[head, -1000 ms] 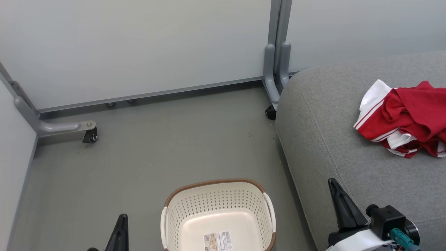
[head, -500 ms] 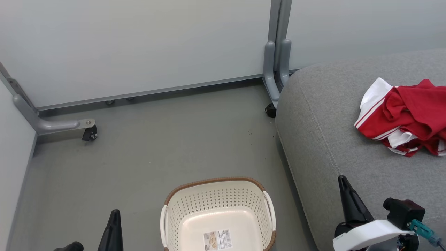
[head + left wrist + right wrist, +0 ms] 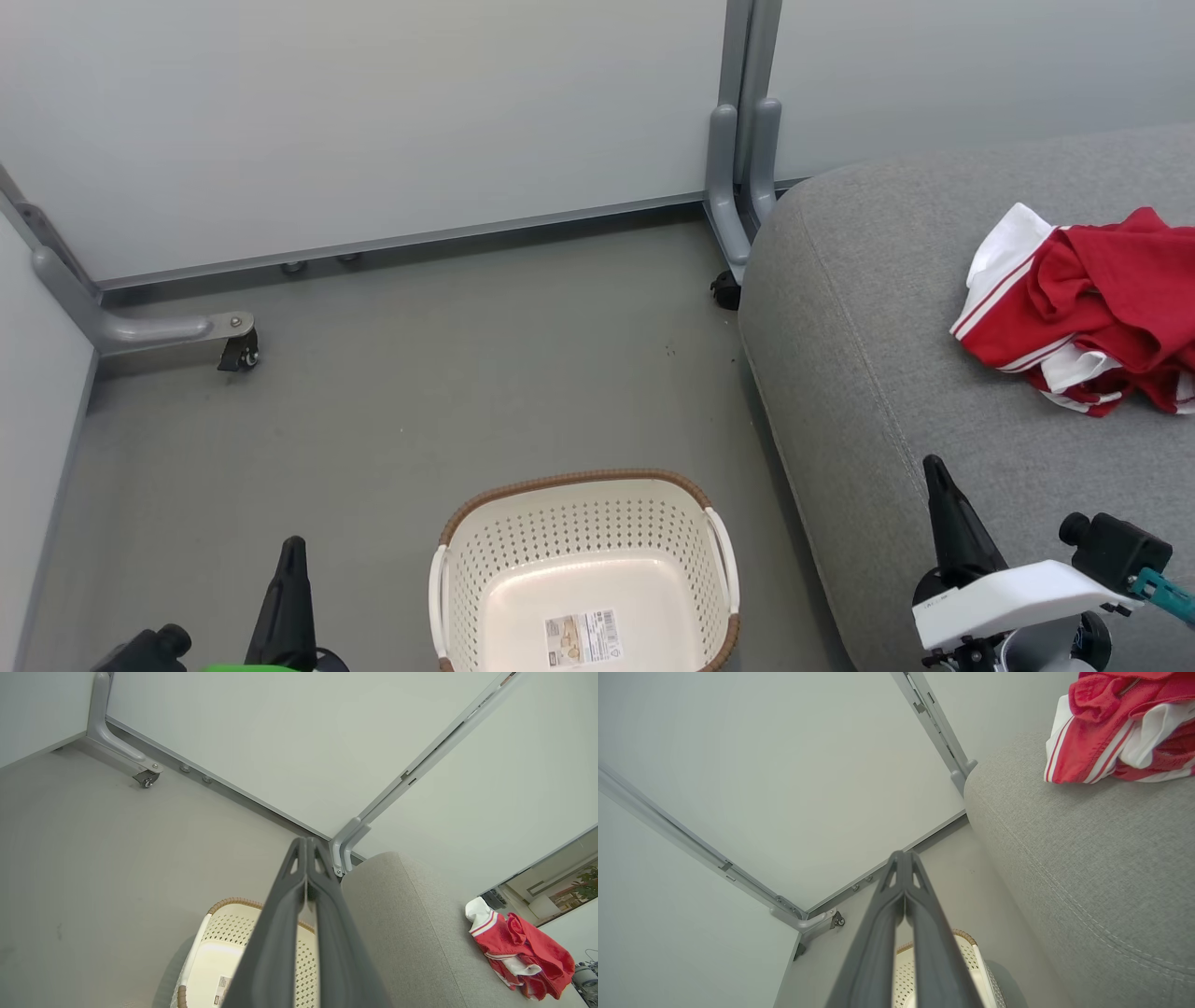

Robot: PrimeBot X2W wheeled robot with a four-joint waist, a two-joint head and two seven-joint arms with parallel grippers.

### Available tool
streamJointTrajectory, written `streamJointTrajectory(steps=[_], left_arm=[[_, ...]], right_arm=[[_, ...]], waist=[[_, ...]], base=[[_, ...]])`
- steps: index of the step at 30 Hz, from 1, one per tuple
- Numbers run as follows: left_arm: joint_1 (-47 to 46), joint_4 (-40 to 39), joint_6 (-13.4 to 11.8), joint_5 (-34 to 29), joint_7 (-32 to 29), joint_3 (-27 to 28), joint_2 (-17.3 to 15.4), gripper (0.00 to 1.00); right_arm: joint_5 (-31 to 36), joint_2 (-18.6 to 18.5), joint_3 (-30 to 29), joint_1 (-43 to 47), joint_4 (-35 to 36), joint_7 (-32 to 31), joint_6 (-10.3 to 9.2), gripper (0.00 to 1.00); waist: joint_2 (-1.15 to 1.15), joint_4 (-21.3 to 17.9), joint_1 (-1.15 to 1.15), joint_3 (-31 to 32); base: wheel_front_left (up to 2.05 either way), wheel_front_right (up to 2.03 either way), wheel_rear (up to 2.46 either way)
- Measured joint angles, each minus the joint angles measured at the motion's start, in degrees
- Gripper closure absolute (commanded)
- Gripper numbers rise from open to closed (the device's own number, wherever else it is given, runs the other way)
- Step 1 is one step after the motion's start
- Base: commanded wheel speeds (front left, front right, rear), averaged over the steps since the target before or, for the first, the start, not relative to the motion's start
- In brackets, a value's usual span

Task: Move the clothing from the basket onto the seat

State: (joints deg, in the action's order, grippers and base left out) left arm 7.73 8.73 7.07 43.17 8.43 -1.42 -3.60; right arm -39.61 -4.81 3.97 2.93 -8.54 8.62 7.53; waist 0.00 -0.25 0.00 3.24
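I see crumpled red-and-white clothing (image 3: 1088, 303) on the seat (image 3: 878, 392), rounded grey woven fabric. The perforated cream plastic basket (image 3: 569, 537) stands beside it. My left gripper (image 3: 293, 543) and right gripper (image 3: 930, 464) are pinched together, empty.

Basket (image 3: 569, 482): your head view's bottom edge cuts off its near end; in the left wrist view the left fingers (image 3: 278, 938) cover part of it.
Label sticker (image 3: 581, 640): print too small for you to read.
Red-and-white clothing (image 3: 1092, 299): right part runs past the head view's edge; garment type unclear.
Seat (image 3: 896, 392): cut off at the right and bottom of your head view.
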Motion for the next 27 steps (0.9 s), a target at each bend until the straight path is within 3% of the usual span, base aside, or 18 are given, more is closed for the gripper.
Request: streamJointTrajectory(steps=[27], left_arm=[[-4.9, 1.8, 0.04, 19.14, -4.59, 1.77, -0.62, 1.0]], right_arm=[[-20.56, -0.07, -2.82, -3.25, -1.99, -4.59, -0.04, 1.0]], waist=[[0.0, 0.07, 0.0, -0.97]], base=[[0.0, 0.0, 0.0]])
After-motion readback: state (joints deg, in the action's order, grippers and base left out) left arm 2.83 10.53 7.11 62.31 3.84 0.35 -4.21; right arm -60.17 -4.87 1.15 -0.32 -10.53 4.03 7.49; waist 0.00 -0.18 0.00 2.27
